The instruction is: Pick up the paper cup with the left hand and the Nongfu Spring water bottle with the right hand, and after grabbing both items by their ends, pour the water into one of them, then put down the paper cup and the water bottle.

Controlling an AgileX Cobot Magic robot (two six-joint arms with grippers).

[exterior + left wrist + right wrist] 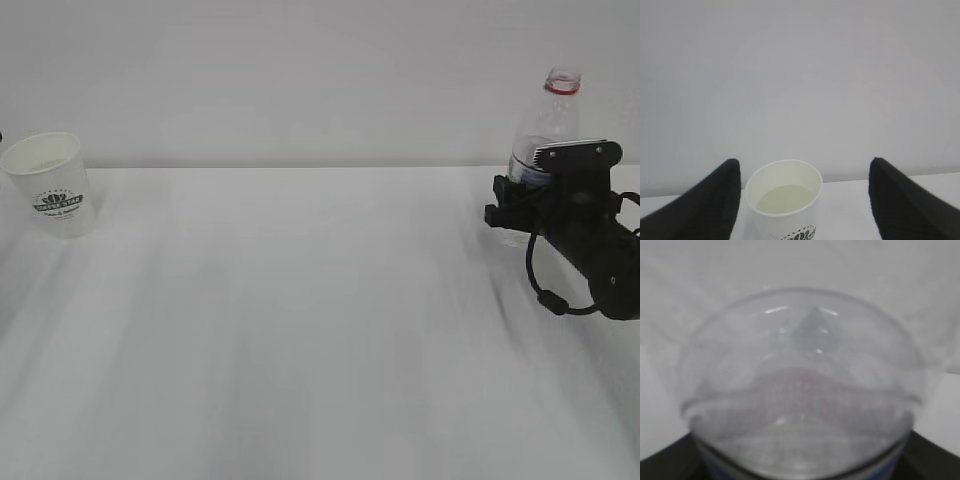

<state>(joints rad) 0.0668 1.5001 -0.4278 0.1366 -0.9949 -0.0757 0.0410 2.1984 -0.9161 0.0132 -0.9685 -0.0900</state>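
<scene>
Cup: the paper cup (50, 183) is standing upright at the far left of the desk (300, 320), with a shallow pool of water (784, 199) inside.
Left fingers: the fingers (715, 200) are standing apart, clear of the cup, not touching it.
Bottle: the water bottle (545, 125) is standing upright at the right, capless.
Right fingers: the right hand (515, 205) is around the bottle's lower body, its fingers (670, 460) hugging both sides.

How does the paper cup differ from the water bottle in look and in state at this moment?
The paper cup is short, opaque white, with a dark logo; the water bottle is tall, clear, with a red neck ring. The cup stands free of the left hand's open fingers, untouched; the right hand is around the bottle's lower part. Both stand upright with open tops.
</scene>
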